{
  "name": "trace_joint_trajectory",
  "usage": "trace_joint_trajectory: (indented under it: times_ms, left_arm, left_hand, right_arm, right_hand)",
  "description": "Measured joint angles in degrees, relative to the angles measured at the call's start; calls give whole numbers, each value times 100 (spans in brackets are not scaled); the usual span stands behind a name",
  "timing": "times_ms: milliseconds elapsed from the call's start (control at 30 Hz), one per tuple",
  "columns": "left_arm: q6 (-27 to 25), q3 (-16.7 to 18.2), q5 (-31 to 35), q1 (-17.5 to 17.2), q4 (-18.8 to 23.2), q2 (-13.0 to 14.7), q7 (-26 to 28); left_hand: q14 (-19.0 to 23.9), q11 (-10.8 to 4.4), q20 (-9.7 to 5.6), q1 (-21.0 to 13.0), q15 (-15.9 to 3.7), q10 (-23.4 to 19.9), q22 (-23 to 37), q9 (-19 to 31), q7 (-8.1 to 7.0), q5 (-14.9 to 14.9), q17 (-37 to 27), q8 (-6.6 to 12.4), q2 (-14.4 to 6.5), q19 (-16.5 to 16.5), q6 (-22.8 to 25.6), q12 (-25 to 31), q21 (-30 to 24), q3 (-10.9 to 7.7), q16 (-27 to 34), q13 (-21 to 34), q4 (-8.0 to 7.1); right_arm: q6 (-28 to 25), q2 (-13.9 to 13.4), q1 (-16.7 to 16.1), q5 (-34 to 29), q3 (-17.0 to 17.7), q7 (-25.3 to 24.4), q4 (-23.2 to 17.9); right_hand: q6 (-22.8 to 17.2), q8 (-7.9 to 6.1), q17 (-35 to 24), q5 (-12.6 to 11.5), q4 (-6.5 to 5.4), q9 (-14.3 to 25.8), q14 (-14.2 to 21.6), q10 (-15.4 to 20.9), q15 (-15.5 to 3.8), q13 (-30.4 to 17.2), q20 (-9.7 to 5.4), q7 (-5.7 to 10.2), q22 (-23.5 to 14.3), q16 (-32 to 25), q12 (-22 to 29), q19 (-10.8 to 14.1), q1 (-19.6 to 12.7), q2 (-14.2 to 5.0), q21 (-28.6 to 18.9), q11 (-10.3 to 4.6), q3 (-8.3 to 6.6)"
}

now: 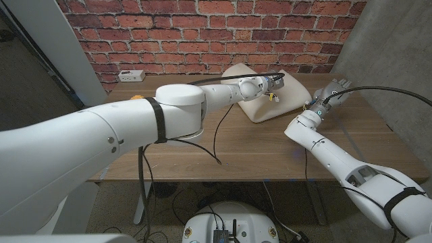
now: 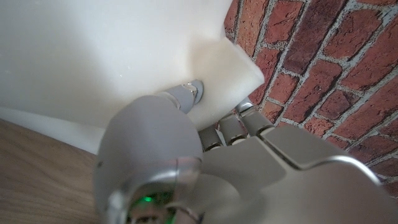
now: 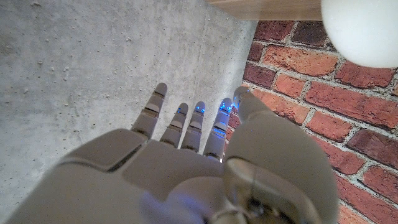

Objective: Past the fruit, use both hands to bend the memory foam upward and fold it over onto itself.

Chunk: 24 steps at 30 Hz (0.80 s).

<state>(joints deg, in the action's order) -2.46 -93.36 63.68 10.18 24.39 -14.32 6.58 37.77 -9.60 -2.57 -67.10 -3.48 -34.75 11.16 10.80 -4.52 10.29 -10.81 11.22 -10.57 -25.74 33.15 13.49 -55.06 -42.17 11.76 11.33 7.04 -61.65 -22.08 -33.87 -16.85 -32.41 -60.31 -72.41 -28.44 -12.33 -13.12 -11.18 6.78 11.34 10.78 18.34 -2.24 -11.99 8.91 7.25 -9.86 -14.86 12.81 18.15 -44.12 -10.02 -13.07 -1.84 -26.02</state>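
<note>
The cream memory foam (image 1: pixel 270 108) lies on the far right part of the wooden table (image 1: pixel 223 158), close to the brick wall. My left arm reaches across the table, and my left hand (image 1: pixel 273 84) is at the foam's far edge. In the left wrist view the left hand (image 2: pixel 186 155) pinches a corner of the foam (image 2: pixel 93 56), its thumb (image 2: pixel 186 94) pressed on one face and its fingers tucked behind the other. My right hand (image 1: pixel 331 91) hovers just right of the foam, fingers straight and apart, holding nothing. The right wrist view shows those fingers (image 3: pixel 193 124) pointing at the concrete wall, with a rounded foam corner (image 3: pixel 364 31) nearby.
A small orange thing (image 1: pixel 137 96) peeks out behind my left arm at the table's back left. A white socket box (image 1: pixel 131 74) sits by the brick wall (image 1: pixel 202 34). A concrete wall (image 1: pixel 398 47) stands close on the right, and black cables (image 1: pixel 216 138) hang over the table.
</note>
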Motion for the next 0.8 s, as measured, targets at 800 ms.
trace_joint_trajectory:
  times_ms: [800]
  left_arm:
    - [399,15,-1440,-33,82,-247,-549]
  left_hand:
    - [-268,26,11,121,25,283,-51,0,-193,0,0,-108,30,194,-381,-184,-111,24,-66,-1,24]
  right_arm:
    - [216,-343,-397,258,179,-143,-859]
  right_hand:
    - [-72,36,19,102,-50,0,417,214,-10,-1,-126,-132,-16,-91,0,616,408,318,-113,193,218]
